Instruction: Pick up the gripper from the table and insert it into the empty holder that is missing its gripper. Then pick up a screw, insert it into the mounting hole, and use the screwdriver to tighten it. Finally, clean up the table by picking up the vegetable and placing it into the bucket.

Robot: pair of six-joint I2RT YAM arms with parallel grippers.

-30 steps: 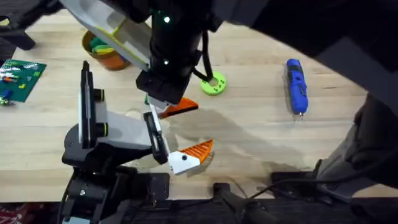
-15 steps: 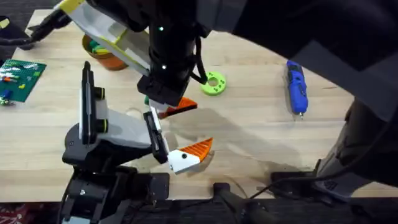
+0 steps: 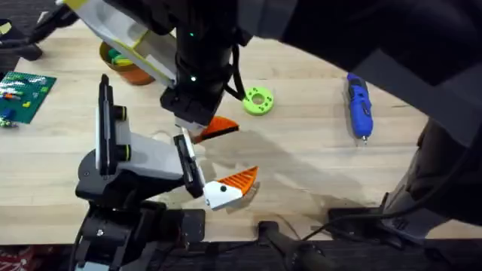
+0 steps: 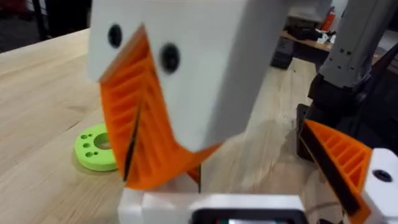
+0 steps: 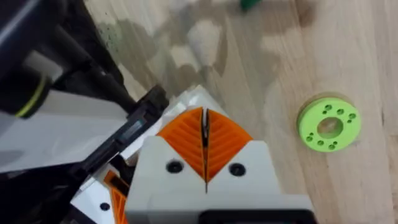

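My right gripper (image 3: 188,125) points down over the far end of the black holder (image 3: 190,165). In its wrist view the right gripper (image 5: 204,113) has its orange pads pressed together, only a thin dark line between. The left wrist view shows this right gripper (image 4: 138,175) close up, tips down. The orange gripper (image 3: 220,126) juts from that holder end; whether it is seated is hidden. Its twin (image 3: 230,188) sits mounted at the near end. My left gripper (image 4: 211,210) is raised close by. The blue screwdriver (image 3: 358,104) lies far right. The orange bucket (image 3: 126,73) stands back left. Screw and vegetable are not discernible.
A lime-green ring (image 3: 258,100) lies just right of the right gripper. A pale blurred arm part with a yellow stripe (image 3: 139,41) crosses over the bucket. A green circuit board (image 3: 24,94) lies at the left edge. The white-bodied arm's black stand (image 3: 113,192) fills the front left.
My right wrist has shifted slightly left and away over the holder's far end. The orange gripper below it has barely moved.
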